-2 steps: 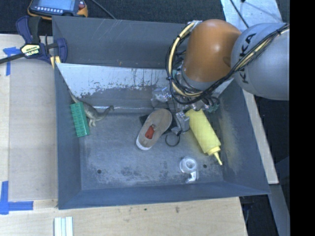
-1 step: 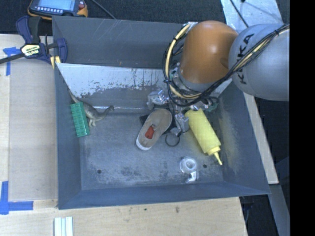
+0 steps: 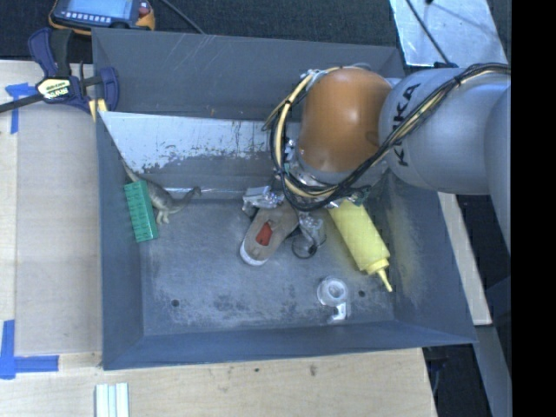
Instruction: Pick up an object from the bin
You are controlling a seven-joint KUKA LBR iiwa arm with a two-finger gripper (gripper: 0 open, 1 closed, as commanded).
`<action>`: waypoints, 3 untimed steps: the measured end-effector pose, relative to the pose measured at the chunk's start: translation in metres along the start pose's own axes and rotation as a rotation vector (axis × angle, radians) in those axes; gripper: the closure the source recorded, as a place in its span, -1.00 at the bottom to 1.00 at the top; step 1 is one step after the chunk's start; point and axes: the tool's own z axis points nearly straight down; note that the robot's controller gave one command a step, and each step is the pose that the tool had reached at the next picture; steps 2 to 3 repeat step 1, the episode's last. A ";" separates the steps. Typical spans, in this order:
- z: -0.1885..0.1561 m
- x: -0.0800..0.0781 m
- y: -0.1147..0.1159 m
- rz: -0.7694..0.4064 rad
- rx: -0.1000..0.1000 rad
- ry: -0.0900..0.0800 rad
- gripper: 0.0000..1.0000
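Pincer (image 3: 292, 226) low at bin (image 3: 122, 259) centre, spread cannot be told. White oval piece with red middle (image 3: 263, 240) just near-left of it, long axis slanting near-left to far-right. Yellow bottle (image 3: 360, 237) right.

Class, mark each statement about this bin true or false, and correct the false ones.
1. The green ridged piece lies on the left side of the bin. True.
2. The yellow squeeze bottle lies against the bin's left wall. False: it lies on the right, beside the end effector.
3. The toy dinosaur lies right next to the green ridged piece. True.
4. The end effector is over the clear plastic piece. False: it is over the grey oval thing with a red centre; the clear plastic piece lies apart, nearer the view's lower wall.
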 end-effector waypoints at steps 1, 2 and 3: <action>-0.001 -0.012 0.007 -0.135 0.005 -0.002 1.00; -0.001 -0.012 0.007 -0.135 0.005 -0.002 1.00; -0.001 -0.012 0.007 -0.135 0.005 -0.002 1.00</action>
